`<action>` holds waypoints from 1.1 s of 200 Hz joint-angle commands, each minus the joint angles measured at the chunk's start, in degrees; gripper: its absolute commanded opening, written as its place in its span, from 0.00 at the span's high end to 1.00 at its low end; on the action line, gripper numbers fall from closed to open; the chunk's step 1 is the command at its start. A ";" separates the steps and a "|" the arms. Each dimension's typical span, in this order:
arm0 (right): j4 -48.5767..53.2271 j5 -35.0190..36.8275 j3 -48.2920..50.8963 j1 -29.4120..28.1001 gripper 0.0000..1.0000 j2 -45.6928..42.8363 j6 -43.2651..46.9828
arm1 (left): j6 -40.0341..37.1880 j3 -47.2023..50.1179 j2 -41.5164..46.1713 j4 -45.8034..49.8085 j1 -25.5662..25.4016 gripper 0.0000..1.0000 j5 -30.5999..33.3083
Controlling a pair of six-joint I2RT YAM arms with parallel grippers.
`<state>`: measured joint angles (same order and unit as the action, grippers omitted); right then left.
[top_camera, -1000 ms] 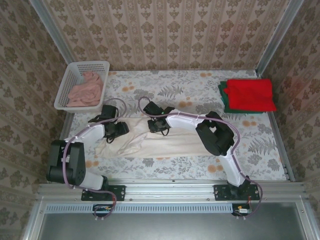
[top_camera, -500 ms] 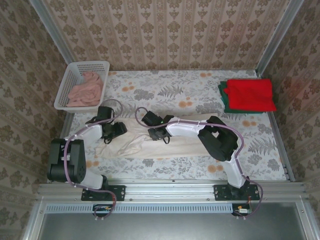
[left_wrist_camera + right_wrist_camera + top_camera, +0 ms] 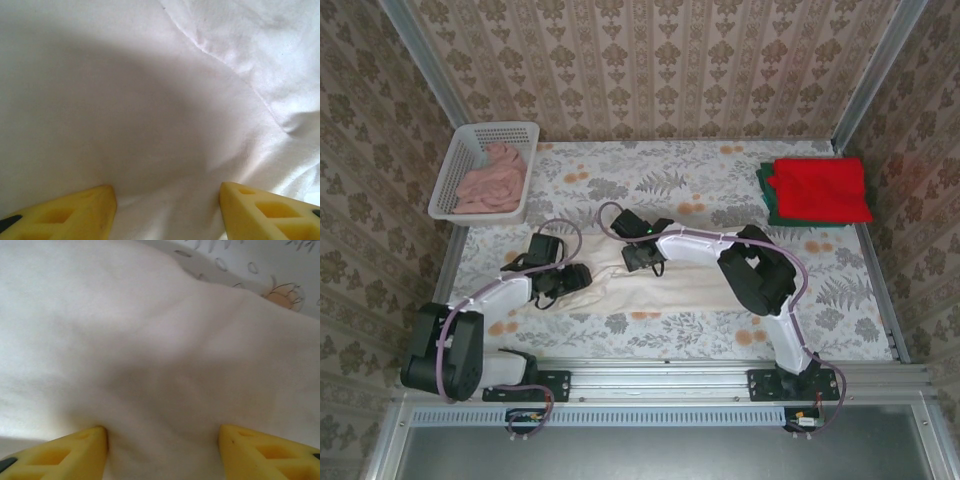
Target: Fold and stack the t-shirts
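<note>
The red t-shirt hides most of the dark green t-shirt at the far right corner of the tabletop.

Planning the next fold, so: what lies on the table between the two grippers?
The cream-white t-shirt: in the top view its cloth runs unbroken from the left gripper to the right gripper, with nothing else on that stretch.

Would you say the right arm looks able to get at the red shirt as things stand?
Probably yes: the red shirt lies uncovered at the far right, with nothing between it and the right gripper.
</note>
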<state>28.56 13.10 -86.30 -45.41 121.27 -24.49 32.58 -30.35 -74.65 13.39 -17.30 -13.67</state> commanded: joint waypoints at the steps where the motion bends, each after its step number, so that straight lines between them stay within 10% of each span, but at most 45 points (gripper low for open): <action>1: 2.54 -0.02 2.05 0.89 0.33 -3.27 0.71 | 1.11 0.31 -2.60 3.83 -0.37 0.39 -1.39; 92: 2.57 2.89 25.30 13.83 0.19 -20.40 -2.04 | -3.91 -25.13 -23.52 10.29 1.30 0.37 5.06; 142: 2.93 1.90 31.78 13.99 0.03 -22.63 -4.79 | -1.89 -30.45 -35.23 5.18 -0.45 0.38 2.47; 220: 5.98 -1.49 34.72 6.05 0.00 -27.34 -15.34 | -5.55 -74.38 -59.22 13.36 -4.01 0.40 -1.40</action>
<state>27.92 13.96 -51.40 -36.69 94.70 -36.45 29.34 -93.78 -126.58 20.29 -20.38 -12.71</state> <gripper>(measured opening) 0.999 0.601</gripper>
